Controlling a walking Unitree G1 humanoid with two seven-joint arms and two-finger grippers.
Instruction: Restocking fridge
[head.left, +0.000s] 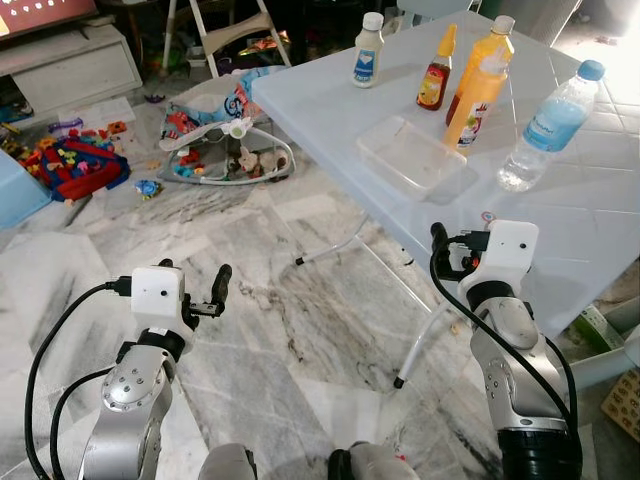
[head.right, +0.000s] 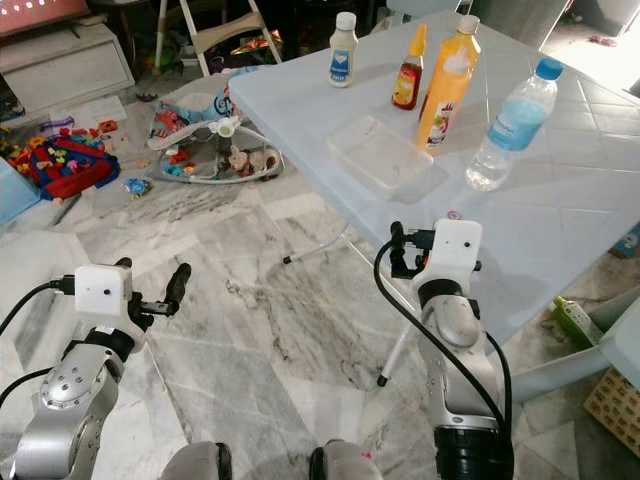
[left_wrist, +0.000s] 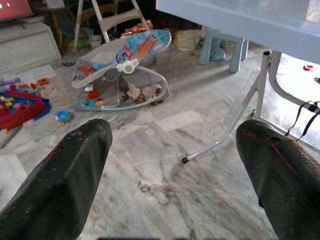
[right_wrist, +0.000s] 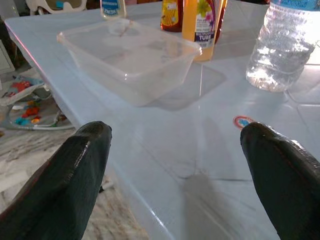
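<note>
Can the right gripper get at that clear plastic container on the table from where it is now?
Probably yes. The right gripper, fingers open, sits at the table edge with the clear container straight ahead and only bare tabletop between. The bottles stand behind and beside it, not in the way.

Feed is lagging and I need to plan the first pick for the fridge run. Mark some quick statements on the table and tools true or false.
1. The clear plastic container is empty. True.
2. The water bottle lies on its side. False: it stands upright on the table.
3. The right tool is shut on the orange juice bottle. False: it is open, holding nothing, near the table's edge.
4. The left tool is open above the floor. True.
5. The ketchup bottle stands beside the juice. True.
</note>
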